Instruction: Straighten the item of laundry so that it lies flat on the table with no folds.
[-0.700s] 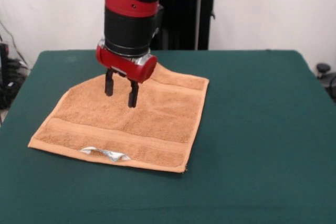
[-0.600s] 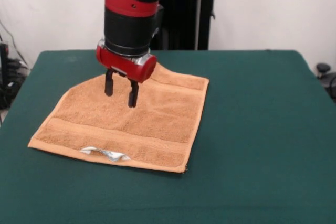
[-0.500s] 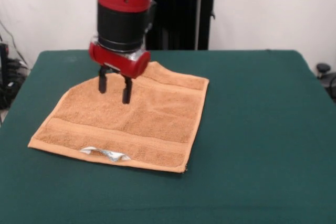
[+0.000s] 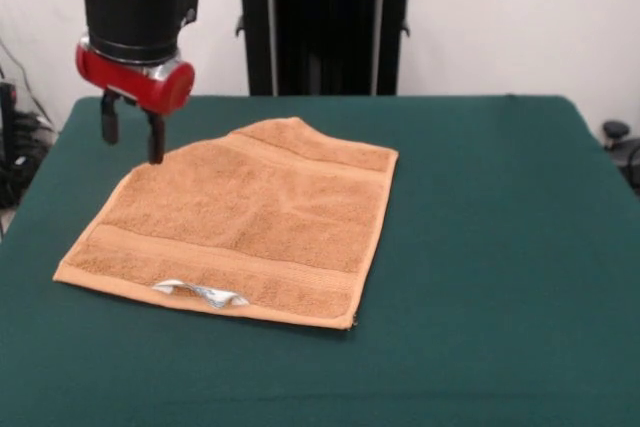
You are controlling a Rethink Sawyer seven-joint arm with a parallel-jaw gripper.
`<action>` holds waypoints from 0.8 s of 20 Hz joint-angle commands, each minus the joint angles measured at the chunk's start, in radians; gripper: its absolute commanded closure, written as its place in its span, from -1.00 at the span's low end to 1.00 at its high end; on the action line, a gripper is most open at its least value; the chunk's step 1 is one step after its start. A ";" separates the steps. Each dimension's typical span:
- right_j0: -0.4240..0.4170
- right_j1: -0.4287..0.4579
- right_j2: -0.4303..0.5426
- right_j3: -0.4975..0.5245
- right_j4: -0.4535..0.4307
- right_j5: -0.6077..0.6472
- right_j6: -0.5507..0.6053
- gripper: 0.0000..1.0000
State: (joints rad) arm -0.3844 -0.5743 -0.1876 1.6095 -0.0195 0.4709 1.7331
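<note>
A: What lies nearest the camera?

B: A bare stretch of the dark green surface [image 4: 480, 277]. Then comes the one towel [image 4: 250, 227], orange-tan, spread left of centre. Its near hem carries one small white tag [image 4: 200, 293], crumpled and poking out from the edge.

A: Is the towel flat?

B: Mostly. One woven band runs parallel to the near hem. The far left corner looks folded under, so that edge runs on a slant, and the far edge rises in a slight hump beside it. Faint creases cross the middle.

A: And the robot?

B: One arm, red and black, comes down at the upper left. Its tool [image 4: 131, 132] hangs above the towel's far left corner, just off the slanted edge, with two dark fingers [image 4: 156, 139] parted and nothing between them. The tips do not touch the cloth.

A: Behind that?

B: One black pedestal [image 4: 325, 17] stands at the surface's far side against a plain white wall [image 4: 520, 17]. Some dark cables [image 4: 20, 137] show at the left edge, and a small dark object [image 4: 615, 132] at the right.
</note>
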 commanded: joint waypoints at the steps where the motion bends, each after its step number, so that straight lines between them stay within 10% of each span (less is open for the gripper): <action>1: 0.052 0.062 0.194 -0.060 -0.076 0.183 -0.109 -1.00; 16: 0.102 0.151 0.212 -0.134 -0.062 0.137 0.056 -1.00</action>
State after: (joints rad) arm -0.3351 -0.5449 -0.0978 1.5169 -0.0758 0.5464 1.7331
